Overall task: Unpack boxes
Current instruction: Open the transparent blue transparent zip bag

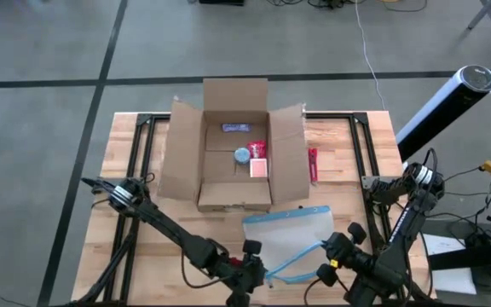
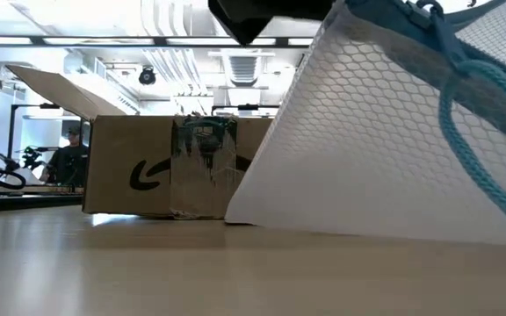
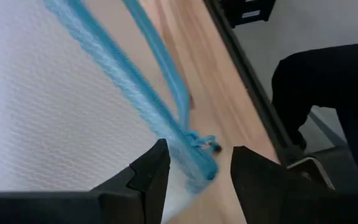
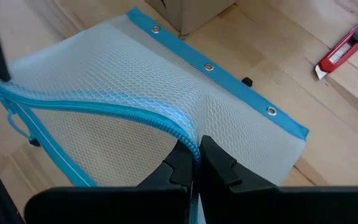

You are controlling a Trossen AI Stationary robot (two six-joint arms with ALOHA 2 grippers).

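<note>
The right end effector (image 4: 196, 163) sits at the near edge of the counter (image 1: 126, 158), right of centre, and is clenched on the blue zipper edge of a clear mesh pouch (image 4: 135, 118); its two dark fingers press together with the zipper seam between them. The left end effector (image 3: 194, 171) is just beside it on the near edge, slightly left of centre. Its fingers stand apart, released, with the pouch's blue zipper cord (image 3: 166, 124) lying in the gap; whether either finger touches the cord is hard to tell from this close view.

The pouch lies between the two end effectors and the box, with its near edge lifted off the wood, as the table-level view shows. Its far edge carries a blue strip with small metal eyelets.

The box (image 1: 228, 153), brown corrugated cardboard, stands on the far half of the counter, roughly centred, with all four flaps folded outward and its top open. Inside it are a small blue packet (image 1: 235, 128) toward the far side, a round pale blue item (image 1: 242, 155) and a red-orange square item (image 1: 260, 168) nearer the middle. A black printed mark and a clear tape strip show on its near wall.

A small red tool (image 1: 313, 164) lies on the counter just right of the box's right flap. A person (image 2: 70, 158) is visible in the room behind, at the far left.
</note>
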